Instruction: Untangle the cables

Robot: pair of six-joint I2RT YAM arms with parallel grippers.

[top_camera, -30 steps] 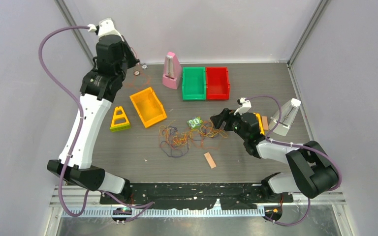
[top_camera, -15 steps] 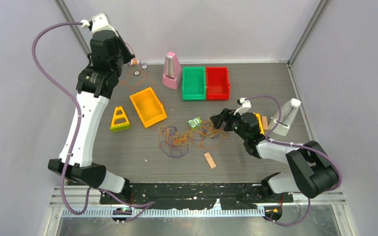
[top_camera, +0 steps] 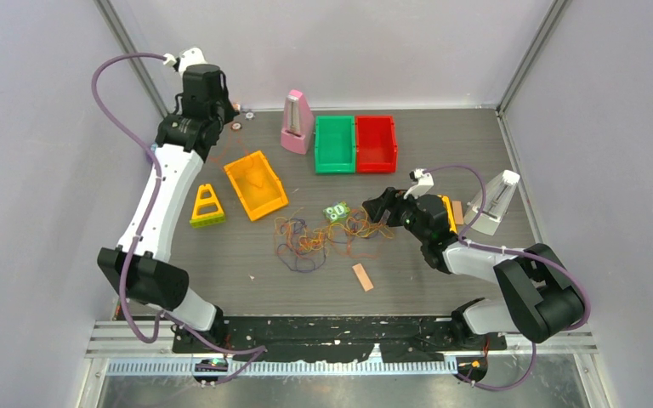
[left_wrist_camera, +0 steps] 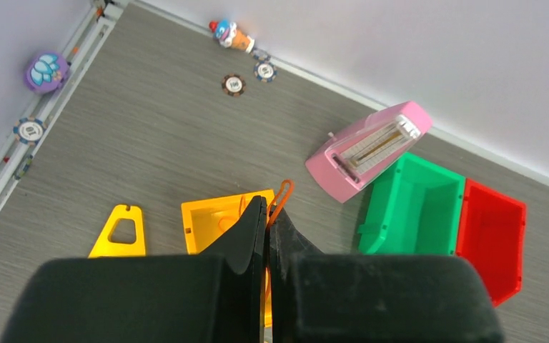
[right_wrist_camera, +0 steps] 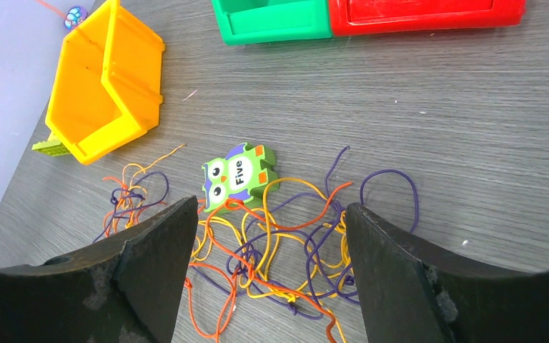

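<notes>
A tangle of thin orange, yellow and dark purple cables (top_camera: 323,238) lies mid-table; in the right wrist view the tangle (right_wrist_camera: 279,243) lies below and between my right fingers. My right gripper (top_camera: 378,208) is open and empty, low over the tangle's right end, and shows in its own view (right_wrist_camera: 270,209). My left gripper (top_camera: 221,126) is raised at the far left. In the left wrist view it (left_wrist_camera: 267,214) is shut on one orange cable (left_wrist_camera: 282,196), whose loop sticks out past the tips. That cable hangs down into the yellow bin (left_wrist_camera: 214,218).
The yellow bin (top_camera: 256,184) and a yellow triangle (top_camera: 207,206) stand at the left; a pink metronome (top_camera: 296,121), green bin (top_camera: 334,144) and red bin (top_camera: 375,143) stand at the back. An owl tile (top_camera: 336,212) touches the tangle. A tan block (top_camera: 362,276) and white metronome (top_camera: 493,202) lie nearby.
My left arm has come down a little at the far-left corner, still carrying the orange cable. The right arm and the tangle have not moved.
</notes>
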